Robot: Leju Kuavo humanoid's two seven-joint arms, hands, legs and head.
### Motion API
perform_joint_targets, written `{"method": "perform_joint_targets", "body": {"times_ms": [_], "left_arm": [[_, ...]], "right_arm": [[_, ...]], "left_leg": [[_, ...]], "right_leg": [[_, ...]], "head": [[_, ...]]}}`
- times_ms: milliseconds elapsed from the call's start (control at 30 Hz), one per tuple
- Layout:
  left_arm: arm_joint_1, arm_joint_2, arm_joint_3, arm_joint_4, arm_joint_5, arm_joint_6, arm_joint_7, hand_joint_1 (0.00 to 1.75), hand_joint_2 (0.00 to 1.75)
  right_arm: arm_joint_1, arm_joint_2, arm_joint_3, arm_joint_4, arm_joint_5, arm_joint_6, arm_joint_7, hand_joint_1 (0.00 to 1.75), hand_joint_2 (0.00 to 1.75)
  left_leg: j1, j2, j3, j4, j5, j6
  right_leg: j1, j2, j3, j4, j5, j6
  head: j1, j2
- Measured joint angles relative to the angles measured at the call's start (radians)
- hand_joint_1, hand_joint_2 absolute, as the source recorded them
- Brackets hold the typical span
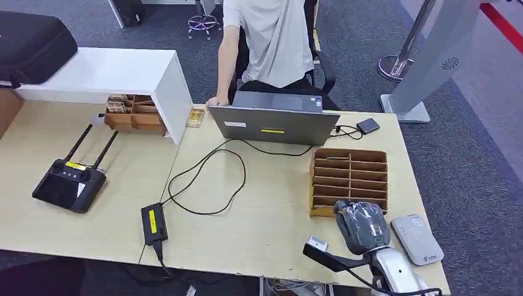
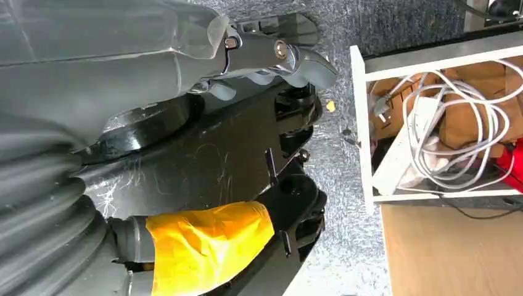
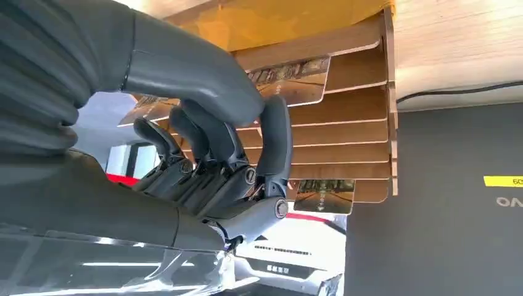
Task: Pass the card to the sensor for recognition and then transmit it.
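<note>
A wooden slotted card rack (image 1: 350, 179) stands on the desk in front of the laptop. My right hand (image 1: 361, 225) is at its near edge. In the right wrist view a card (image 3: 296, 83) sticks out of a rack (image 3: 345, 132) slot. My right hand (image 3: 228, 142) pinches it, the thumb over it and a finger curled up against its edge. A second card (image 3: 324, 196) sits in another slot. The white card sensor (image 1: 417, 239) lies on the desk just right of my right hand. My left hand (image 2: 271, 55) hangs beside my body, holding nothing.
A person sits behind the open laptop (image 1: 271, 120) at the desk's far side. A black cable (image 1: 210, 179) and power brick (image 1: 153, 223) lie mid-desk. A black remote controller (image 1: 69, 185) lies at the left, a white shelf (image 1: 123, 74) behind it.
</note>
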Motion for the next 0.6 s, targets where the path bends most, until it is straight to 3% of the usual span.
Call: {"method": "perform_joint_targets", "body": {"times_ms": [600], "left_arm": [[0.0,0.0,0.0,0.0,0.001,-0.01,0.0,0.0,1.75]], "right_arm": [[0.003,0.0,0.001,-0.001,0.001,0.003,-0.002,0.0,1.75]], "left_leg": [[0.0,0.0,0.0,0.0,0.0,0.0]], "right_leg": [[0.0,0.0,0.0,0.0,0.0,0.0]], "head": [[0.0,0.0]]}}
